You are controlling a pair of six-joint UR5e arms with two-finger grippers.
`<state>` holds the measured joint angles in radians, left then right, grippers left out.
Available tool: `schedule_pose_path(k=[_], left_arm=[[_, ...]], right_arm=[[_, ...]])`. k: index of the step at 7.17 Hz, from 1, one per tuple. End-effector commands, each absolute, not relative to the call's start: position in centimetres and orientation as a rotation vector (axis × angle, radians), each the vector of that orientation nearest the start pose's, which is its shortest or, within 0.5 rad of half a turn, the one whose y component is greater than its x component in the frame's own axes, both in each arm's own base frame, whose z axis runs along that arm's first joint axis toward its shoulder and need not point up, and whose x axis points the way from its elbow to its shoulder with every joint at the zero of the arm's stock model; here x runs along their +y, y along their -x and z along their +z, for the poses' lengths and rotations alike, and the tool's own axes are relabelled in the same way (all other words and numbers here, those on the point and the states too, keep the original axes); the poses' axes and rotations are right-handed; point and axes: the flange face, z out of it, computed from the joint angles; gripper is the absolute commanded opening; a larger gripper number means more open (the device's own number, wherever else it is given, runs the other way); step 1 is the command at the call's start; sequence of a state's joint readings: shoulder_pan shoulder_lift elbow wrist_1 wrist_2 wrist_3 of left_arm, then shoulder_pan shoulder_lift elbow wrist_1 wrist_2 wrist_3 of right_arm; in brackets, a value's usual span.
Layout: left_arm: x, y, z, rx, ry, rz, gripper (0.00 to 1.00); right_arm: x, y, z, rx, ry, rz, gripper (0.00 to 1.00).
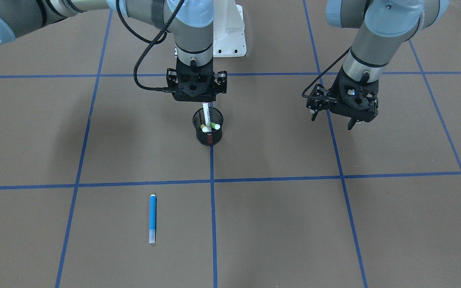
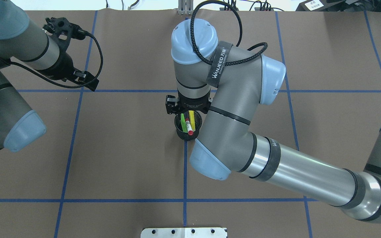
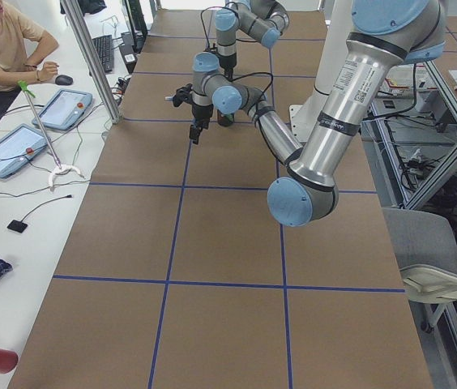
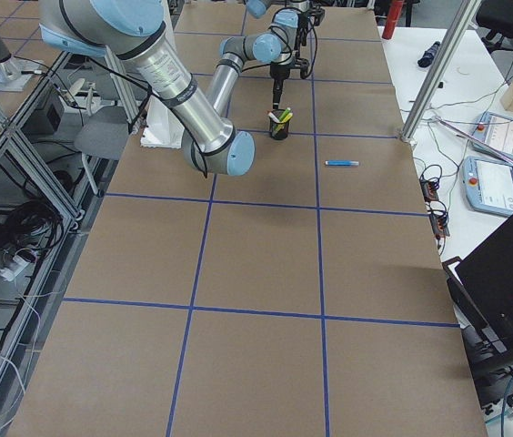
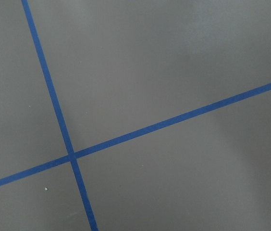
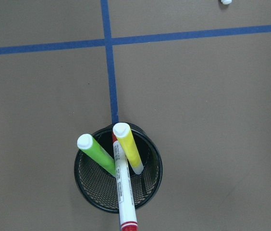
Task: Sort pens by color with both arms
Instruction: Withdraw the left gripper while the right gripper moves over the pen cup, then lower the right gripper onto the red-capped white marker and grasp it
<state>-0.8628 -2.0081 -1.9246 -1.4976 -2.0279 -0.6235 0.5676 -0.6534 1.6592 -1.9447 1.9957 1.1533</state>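
Right gripper (image 1: 204,102) fingers close in on white-barrelled red-capped pen (image 6: 123,192) in black mesh cup (image 6: 151,185); next: pinch and lift clear. Left gripper (image 1: 332,121) fingers spread, empty.

Robotics lab, no doubt about it: a brown table (image 3: 220,235) taped into blue squares under the left gripper (image 1: 332,122). Out past it, a white bench (image 3: 26,251) with two teach pendants (image 3: 61,109), a seated person (image 3: 2,49), aluminium framing (image 3: 91,61), and floor cables (image 4: 29,228).

2 wrist close-ups, 4 views across table (image 1: 278,224)
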Motion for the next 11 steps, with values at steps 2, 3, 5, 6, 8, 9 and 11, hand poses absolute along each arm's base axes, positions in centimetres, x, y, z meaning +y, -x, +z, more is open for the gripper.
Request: schedule_pose_path(k=[2,3,5,6,8,9,11], left_arm=[[-50.6,-31.6,26.9,0.792,-0.288,0.231,0.99],[-50.5,-31.7,26.9,0.792,-0.287,0.233,0.99],[-50.5,-31.7,26.8,0.793,-0.287,0.23,0.99],[-50.5,-31.7,26.9,0.792,-0.286,0.23,0.99],[-50.5,-31.8,26.9,0.792,-0.284,0.231,0.99],[-50.6,-31.8,27.0,0.791,-0.283,0.231,0.99],[-50.5,-31.9,27.1,0.79,-0.281,0.232,0.99]], right_arm=[[-45.4,54.4,11.4,-0.719,0.085,-0.094,0.55],[-45.5,54.8,12.1,-0.71,0.092,-0.114,0.55],[-45.6,55.2,12.6,-0.706,0.094,-0.129,0.55],[-45.3,55.6,12.8,-0.703,0.095,-0.141,0.55],[-44.6,56.1,13.1,-0.7,0.099,-0.154,0.55],[-44.5,56.2,13.2,-0.7,0.095,-0.169,0.55],[-44.7,57.0,14.5,-0.717,0.083,-0.179,0.55]])
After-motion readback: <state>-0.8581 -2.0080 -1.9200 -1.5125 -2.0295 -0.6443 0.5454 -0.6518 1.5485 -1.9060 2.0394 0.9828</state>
